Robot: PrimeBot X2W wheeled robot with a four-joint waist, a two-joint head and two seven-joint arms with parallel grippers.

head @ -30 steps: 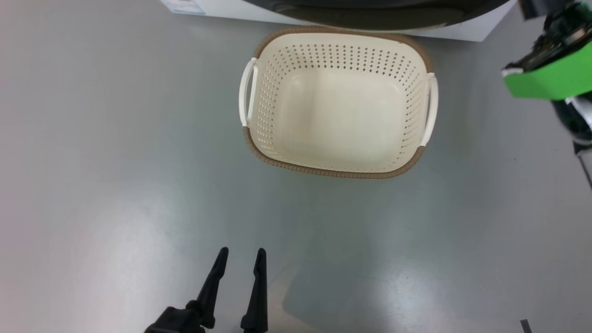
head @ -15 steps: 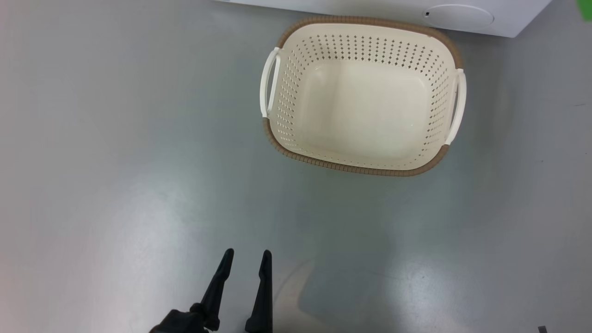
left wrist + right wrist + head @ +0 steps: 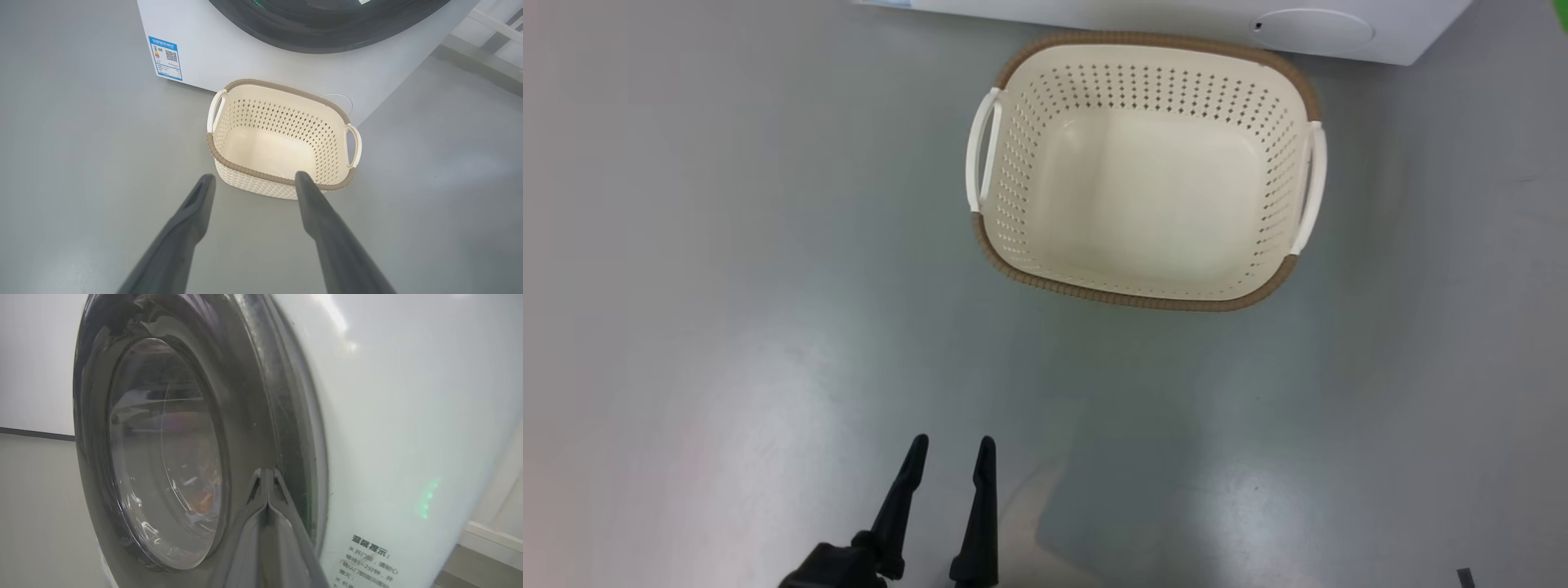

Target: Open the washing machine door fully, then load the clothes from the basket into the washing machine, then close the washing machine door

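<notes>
The cream basket (image 3: pixel 1135 299) stands on the grey floor in front of the white washing machine (image 3: pixel 1176 15), and nothing lies in it. My left gripper (image 3: pixel 952 445) hangs open well short of the basket (image 3: pixel 245 169), nothing between its fingers. In the right wrist view my right gripper (image 3: pixel 267 473) is shut, its tips up against the glossy black ring of the washing machine door (image 3: pixel 253 416). The door lies against the machine's white front (image 3: pixel 408 416). A dim orange-brown patch (image 3: pixel 202 498) shows behind the glass; I cannot tell whether it is the clothes.
Bare grey floor spreads to the left of the basket and on its near side. A blue label (image 3: pixel 165 57) sits low on the machine's left corner, and a round cap (image 3: pixel 1311 31) low on its right. Pale framework (image 3: pixel 490 28) stands beyond the machine's right side.
The head camera has shifted. The dark door rim at the top and the green-banded right arm at the right have left the head view. My left gripper stays open in the same place.
</notes>
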